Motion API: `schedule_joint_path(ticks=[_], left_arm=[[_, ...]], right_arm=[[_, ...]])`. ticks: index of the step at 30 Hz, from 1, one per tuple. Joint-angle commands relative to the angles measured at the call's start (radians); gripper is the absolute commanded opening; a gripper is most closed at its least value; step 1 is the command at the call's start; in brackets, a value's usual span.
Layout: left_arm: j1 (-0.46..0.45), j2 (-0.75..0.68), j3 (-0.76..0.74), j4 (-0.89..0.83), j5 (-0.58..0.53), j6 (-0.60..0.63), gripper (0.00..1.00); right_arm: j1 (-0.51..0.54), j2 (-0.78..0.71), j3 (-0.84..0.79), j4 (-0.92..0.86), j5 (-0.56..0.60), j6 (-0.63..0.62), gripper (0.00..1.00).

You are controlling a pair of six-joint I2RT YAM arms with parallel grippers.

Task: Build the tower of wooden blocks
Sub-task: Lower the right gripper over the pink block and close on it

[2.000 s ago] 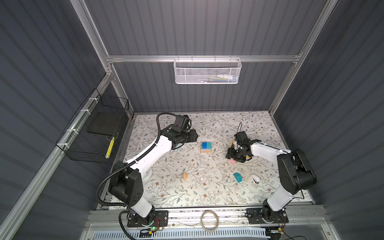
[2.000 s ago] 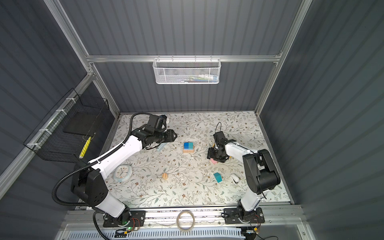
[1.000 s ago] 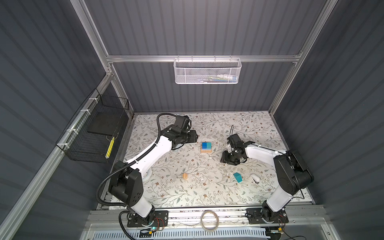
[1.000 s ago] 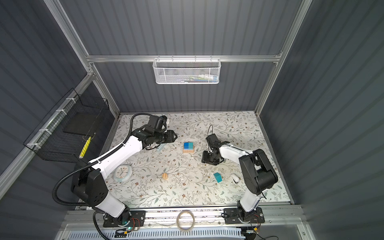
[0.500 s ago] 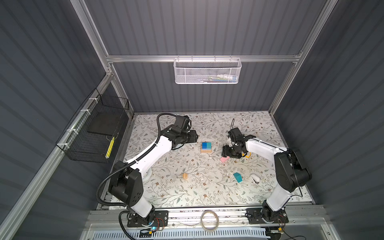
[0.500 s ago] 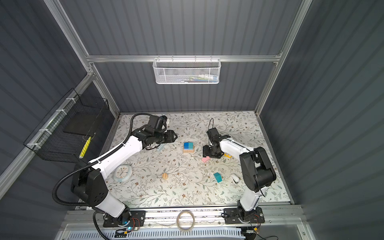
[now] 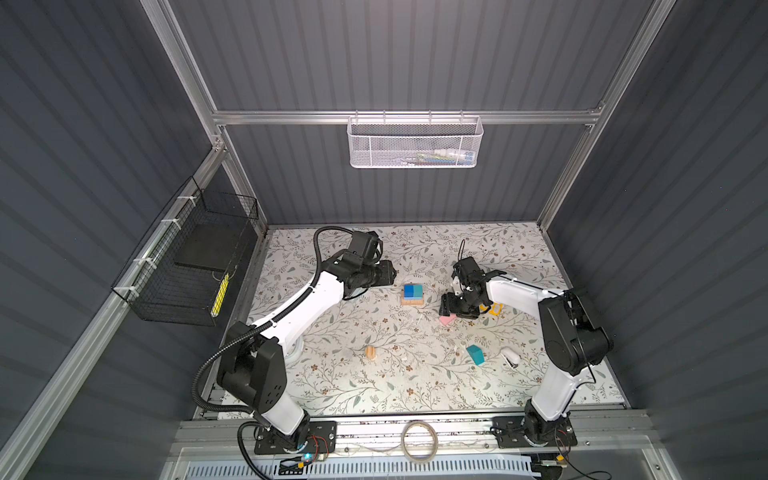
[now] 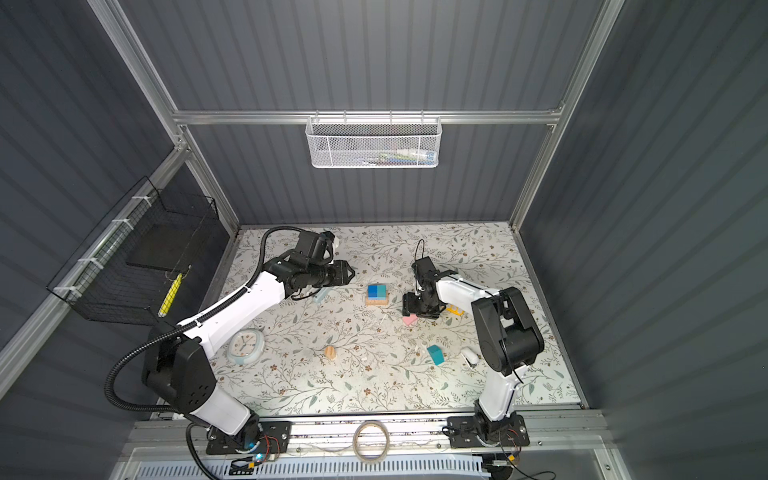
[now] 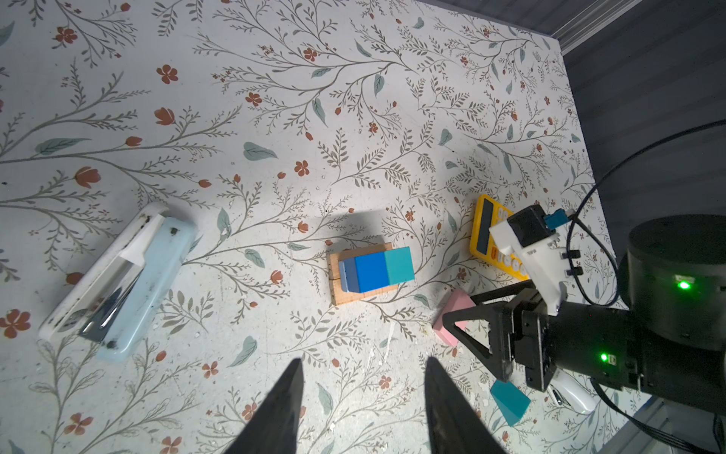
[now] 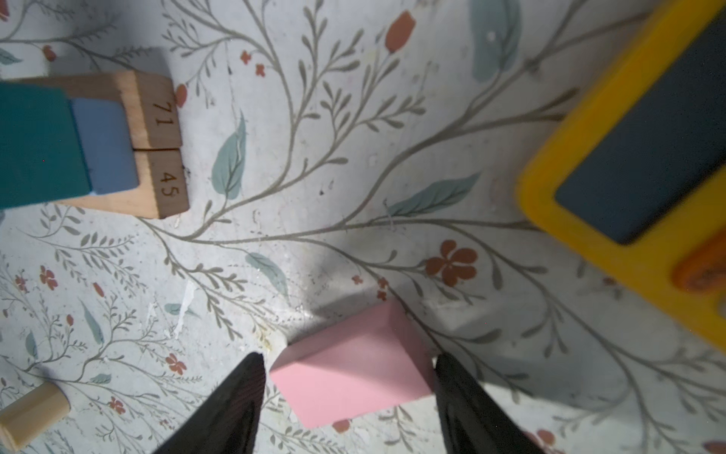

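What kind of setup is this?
Probably a lab robot test cell: a white left arm and right arm fixed to a front rail, grey ribbed walls on an aluminium frame, and a floral-covered table with toy blocks.

Right gripper (image 7: 451, 313): moved off the yellow calculator toward the wood block tower (image 7: 412, 294); jaws still spread wide, straddling the pink block.
Pink block (image 10: 353, 369): slid slightly nearer the tower, lying flat on the mat.
Yellow calculator (image 7: 493, 308): no longer covered, visible beyond the gripper from the tower.
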Motion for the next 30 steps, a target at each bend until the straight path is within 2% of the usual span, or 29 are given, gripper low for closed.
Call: schedule_joint_path(ticks=[1,12,15,20,30], left_arm=[[-0.004,0.008,-0.003,0.002,0.005,0.016,0.5],[-0.004,0.002,-0.003,0.001,0.005,0.02,0.5],[-0.004,0.0,-0.006,0.001,0.005,0.022,0.5],[-0.004,-0.002,-0.009,-0.002,0.005,0.022,0.5],[-0.004,-0.004,-0.01,-0.005,-0.003,0.025,0.5]], right_arm=[[0.006,0.007,-0.021,0.016,-0.037,0.012,0.67],[0.041,-0.004,-0.043,0.004,-0.039,0.019,0.62],[0.042,-0.007,-0.031,-0.016,-0.007,0.01,0.63],[0.04,0.003,0.018,-0.058,0.047,-0.016,0.71],[0.041,0.056,0.078,-0.056,0.0,-0.035,0.73]])
